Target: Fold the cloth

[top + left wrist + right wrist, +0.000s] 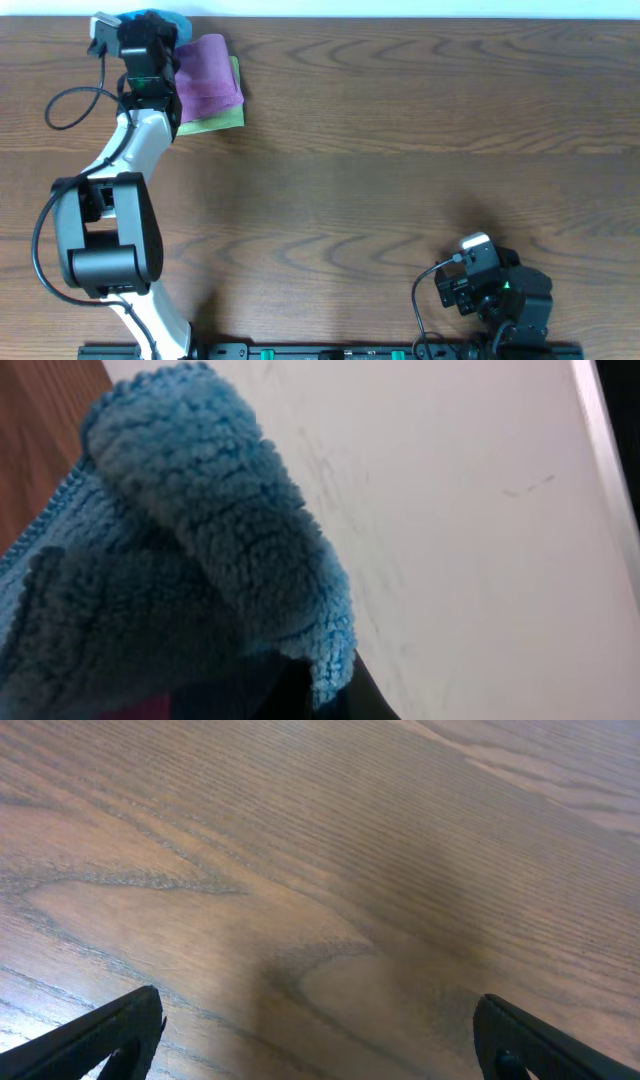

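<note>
While the cloth (165, 18) hangs bunched over the counter's (400, 150) far edge, upper left of the overhead view, the left gripper (146, 35) is closed on it. A pink cloth (208, 75) rests just beside it on a green cloth (228, 116). Bare wood fills centre and right. At lower right, the right gripper (320, 1045) hangs spread wide, holding nothing.

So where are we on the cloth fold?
Done: nothing. The cloth is a bunched lump held up over the far-left corner of the table, beside the pink cloth and green cloth. In hand: left gripper is closed on it. Right gripper is open over bare wood. Left to do: probably pull it clear, spread it flat, fold.
</note>
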